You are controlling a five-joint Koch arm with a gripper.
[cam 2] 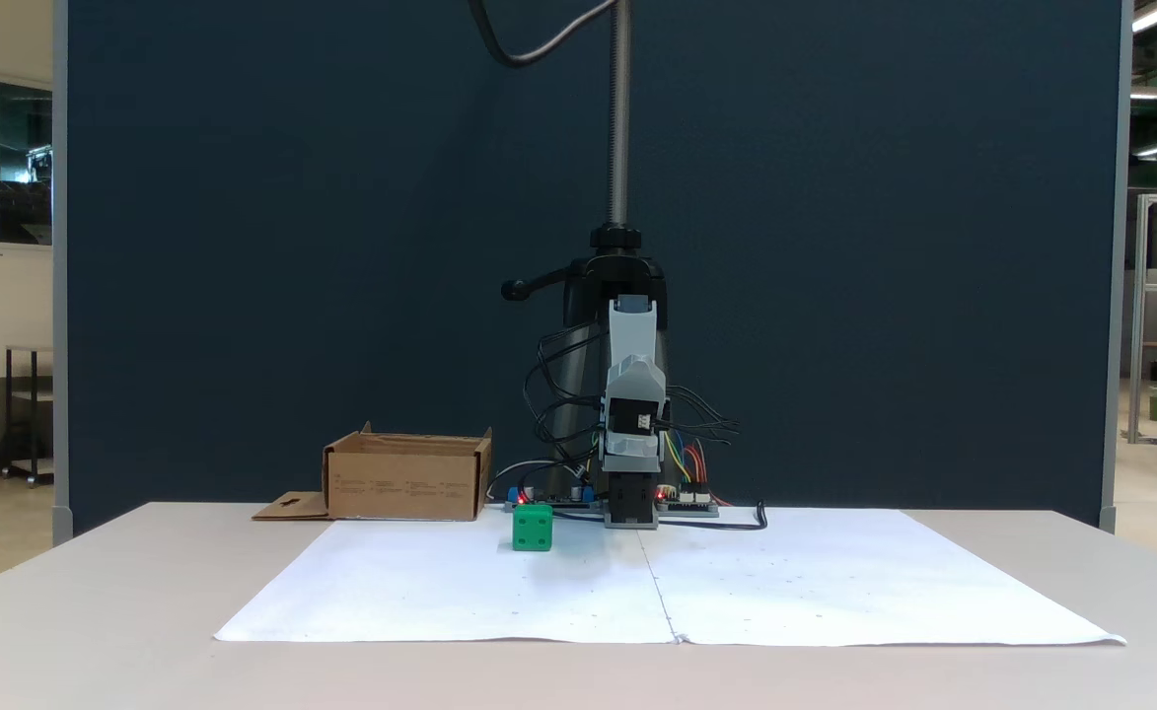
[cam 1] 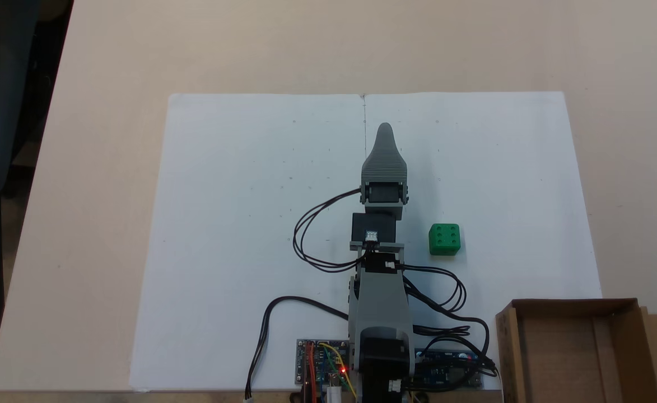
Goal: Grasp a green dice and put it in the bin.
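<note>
While the arm (cam 1: 383, 291) stretches forward over the white paper (cam 1: 238, 224), its gripper (cam 1: 385, 130) shows one grey tip from above, so I cannot tell if the fingers are apart or together. On the paper stands the green dice (cam 1: 445, 239), six pips up, to the right of the arm in this fixed view, not touching it. Near the arm's base, partly on the paper, sits the bin (cam 1: 580, 350), probably holding nothing.

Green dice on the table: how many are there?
1. The green dice sits on the white paper, right of the arm in the top-down fixed view, apart from the bin. The bin's floor shows none.
</note>
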